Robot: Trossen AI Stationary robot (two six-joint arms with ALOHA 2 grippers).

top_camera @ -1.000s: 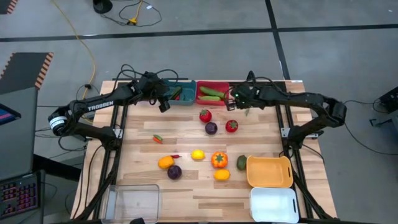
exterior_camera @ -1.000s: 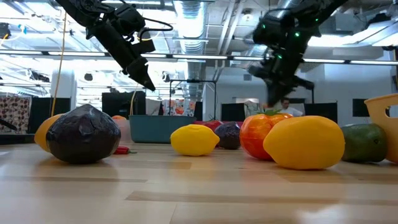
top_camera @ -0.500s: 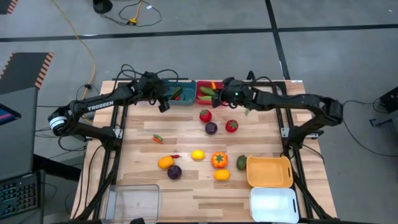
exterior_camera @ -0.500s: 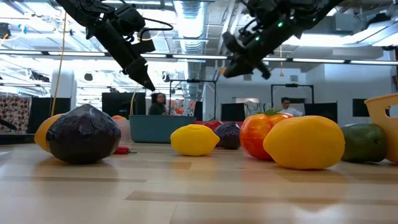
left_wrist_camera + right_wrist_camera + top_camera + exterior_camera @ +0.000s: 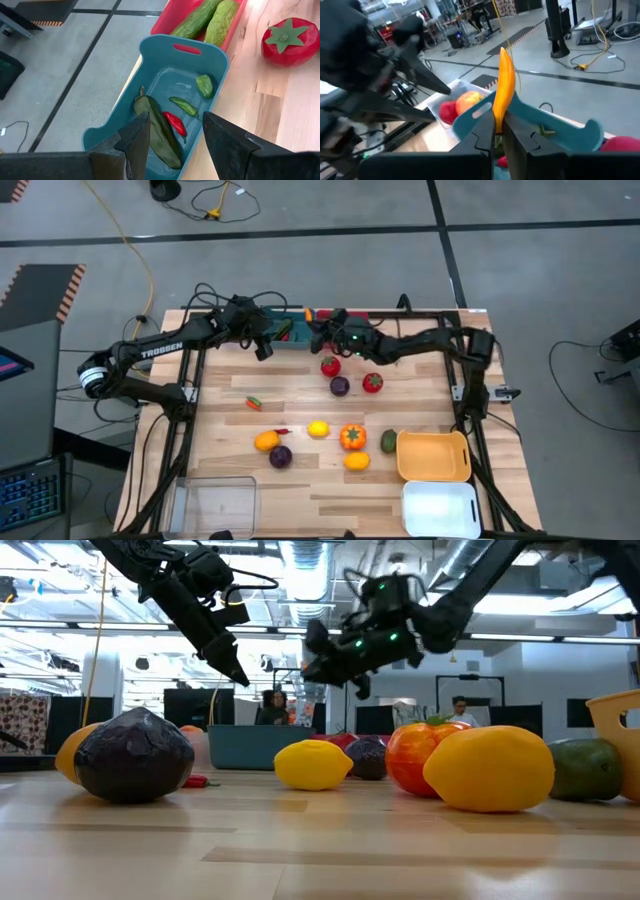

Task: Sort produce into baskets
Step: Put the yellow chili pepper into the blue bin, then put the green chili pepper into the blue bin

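1. The right tool (image 5: 498, 132) is clamped on an orange chili (image 5: 503, 85), whose long axis stands upright out of the fingers, tip away from them.
2. It hangs over the teal basket (image 5: 293, 332) at the counter's (image 5: 300, 500) twelve o'clock edge.
3. The left tool (image 5: 175, 137) is parted and empty, above that basket at its nine o'clock end.
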